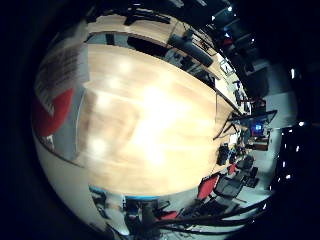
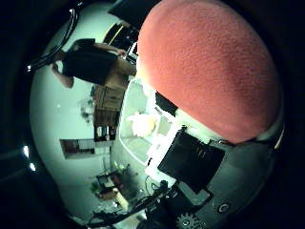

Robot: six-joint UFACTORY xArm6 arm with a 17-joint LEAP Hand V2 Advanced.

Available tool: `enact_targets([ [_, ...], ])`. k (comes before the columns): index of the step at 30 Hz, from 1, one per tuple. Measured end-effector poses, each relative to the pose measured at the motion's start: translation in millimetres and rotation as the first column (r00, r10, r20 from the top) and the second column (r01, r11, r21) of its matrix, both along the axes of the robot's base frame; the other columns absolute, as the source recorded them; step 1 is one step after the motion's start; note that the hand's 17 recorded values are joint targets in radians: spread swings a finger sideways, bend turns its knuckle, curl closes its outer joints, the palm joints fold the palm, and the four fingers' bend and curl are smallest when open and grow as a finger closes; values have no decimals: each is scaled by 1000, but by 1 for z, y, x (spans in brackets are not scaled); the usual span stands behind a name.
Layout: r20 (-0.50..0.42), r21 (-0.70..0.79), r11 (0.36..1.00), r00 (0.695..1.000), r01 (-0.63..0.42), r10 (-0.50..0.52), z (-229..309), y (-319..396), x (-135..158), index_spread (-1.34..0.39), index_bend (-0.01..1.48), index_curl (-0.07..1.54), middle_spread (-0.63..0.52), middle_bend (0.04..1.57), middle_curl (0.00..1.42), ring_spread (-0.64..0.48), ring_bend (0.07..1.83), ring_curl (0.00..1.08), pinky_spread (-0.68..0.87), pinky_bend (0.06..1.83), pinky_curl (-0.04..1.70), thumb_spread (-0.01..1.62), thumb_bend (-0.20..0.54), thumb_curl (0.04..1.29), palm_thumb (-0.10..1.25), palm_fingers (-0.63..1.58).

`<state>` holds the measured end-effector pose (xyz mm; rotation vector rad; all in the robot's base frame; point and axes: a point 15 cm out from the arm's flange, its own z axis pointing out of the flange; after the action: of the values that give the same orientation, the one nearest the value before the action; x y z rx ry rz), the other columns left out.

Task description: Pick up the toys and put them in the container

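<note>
While the red plush toy (image 2: 209, 67) fills the palm at 1 o'clock, hand (image 2: 190, 162) grip cannot be told; may slip before the container (image 2: 125, 114)

Red plush toy (image 2: 209, 67): fills the upper right of the thumb-side frame, its outline cut by the edge; shape undeterminable. Robot hand (image 2: 190, 162): partly visible, finger posture unclear. Container (image 2: 138, 126): partly hidden. Surface (image 1: 150, 115): blurred; red-and-white object (image 1: 55, 95), left, unidentifiable.
</note>
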<state>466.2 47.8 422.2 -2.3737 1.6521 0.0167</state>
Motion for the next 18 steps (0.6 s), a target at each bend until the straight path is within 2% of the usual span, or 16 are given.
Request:
enact_targets([
  [10, 16, 4, 992, 991, -130, 129, 12, 78, -20, -563, 436, 908, -317, 991, 865, -262, 1311, 582, -499, 1059, 562, 1274, -12, 232, 680, 1110],
  [18, 17, -1, 967, 967, -254, 254, 14, 141, -45, -575, 415, 934, -318, 986, 868, -263, 1304, 581, -498, 1064, 564, 1274, -12, 231, 680, 1114],
])
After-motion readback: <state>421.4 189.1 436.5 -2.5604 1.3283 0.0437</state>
